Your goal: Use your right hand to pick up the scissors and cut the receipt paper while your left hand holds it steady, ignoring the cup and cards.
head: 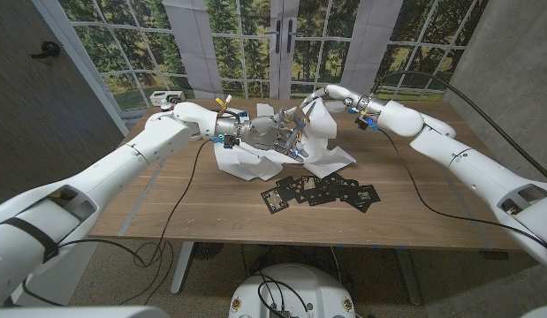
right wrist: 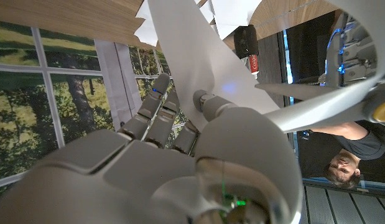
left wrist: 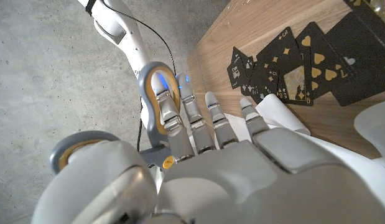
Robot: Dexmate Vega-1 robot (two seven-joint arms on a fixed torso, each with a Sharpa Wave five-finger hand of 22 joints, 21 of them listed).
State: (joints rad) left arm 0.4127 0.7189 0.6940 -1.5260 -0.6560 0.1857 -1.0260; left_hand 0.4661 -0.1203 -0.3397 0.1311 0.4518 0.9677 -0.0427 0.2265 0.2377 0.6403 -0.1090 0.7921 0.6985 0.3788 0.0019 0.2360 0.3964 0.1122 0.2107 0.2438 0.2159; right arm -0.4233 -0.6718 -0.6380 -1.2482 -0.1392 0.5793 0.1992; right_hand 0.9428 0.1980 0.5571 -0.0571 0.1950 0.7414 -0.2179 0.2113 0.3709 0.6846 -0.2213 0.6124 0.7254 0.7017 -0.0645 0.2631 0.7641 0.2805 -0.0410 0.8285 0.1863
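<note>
Black playing cards (head: pixel 322 190) with gold pips lie fanned in a loose, overlapping spread on the wooden table (head: pixel 211 208), nearest its front edge and a little right of the middle. Just behind them, loose sheets of white paper (head: pixel 255 163) lie crumpled and overlapping on the wood.

Above those sheets, the left hand (head: pixel 269 132) holds the scissors (left wrist: pixel 152 93). In the left wrist view its fingers (left wrist: pixel 208 121) are curled into and around the grey, yellow-lined handle loops, so this hand is clamped on the scissors. The cards show on the table beyond the fingertips, with a corner of white paper beside them.

A little farther back and to the right, the right hand (right wrist: pixel 180 162) holds the receipt paper (right wrist: pixel 198 68). In the right wrist view the white sheet passes between thumb and fingers and rises stiffly away from the hand, so this hand is closed on the paper. The same view shows the scissors' pale blades, joined at a yellow pivot, reaching in close beside the sheet's edge; whether the blades touch the paper cannot be told. In the head view the held paper stands up off the table between the two hands.

A person shows at the edge of the right wrist view. Beyond the table's far edge is a wall of windows (head: pixel 246 44) with trees in them.
</note>
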